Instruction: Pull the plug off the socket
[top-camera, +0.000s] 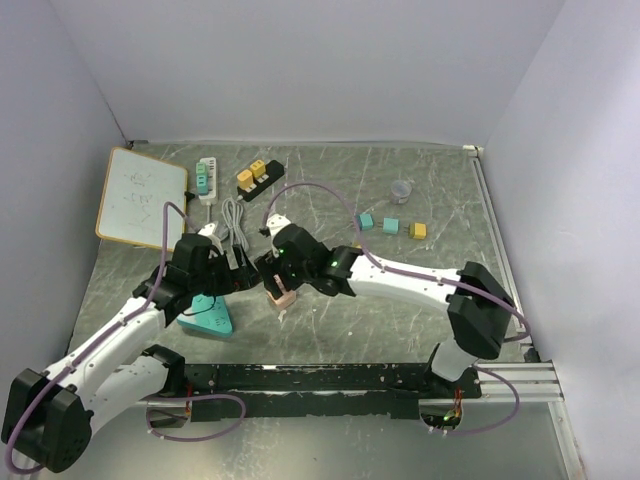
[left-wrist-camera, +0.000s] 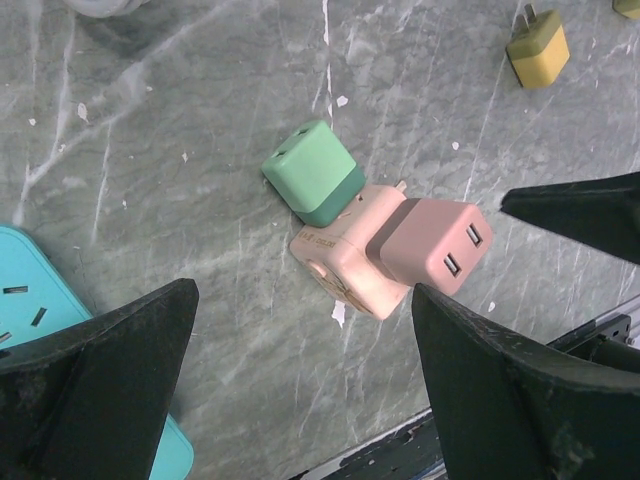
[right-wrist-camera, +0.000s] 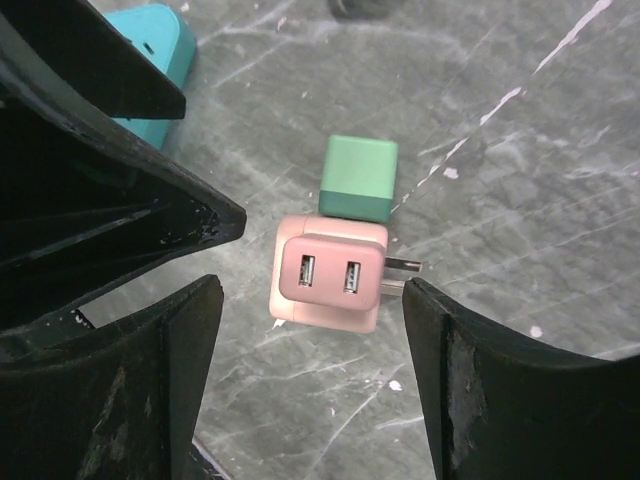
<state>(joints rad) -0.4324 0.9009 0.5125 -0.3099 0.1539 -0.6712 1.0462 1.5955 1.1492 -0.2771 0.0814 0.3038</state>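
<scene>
A pale pink cube socket lies on the grey marbled table. A darker pink plug with two USB ports sits in one face, and a green plug in another. In the right wrist view the pink plug faces the camera, the socket behind it and the green plug beyond. My right gripper is open, one finger on each side of the pink plug without touching it. My left gripper is wide open just beside the socket, holding nothing.
A teal power strip lies under the left arm. A whiteboard, a white strip, a black strip and a white cable sit behind. At the right are a small cup and loose plugs.
</scene>
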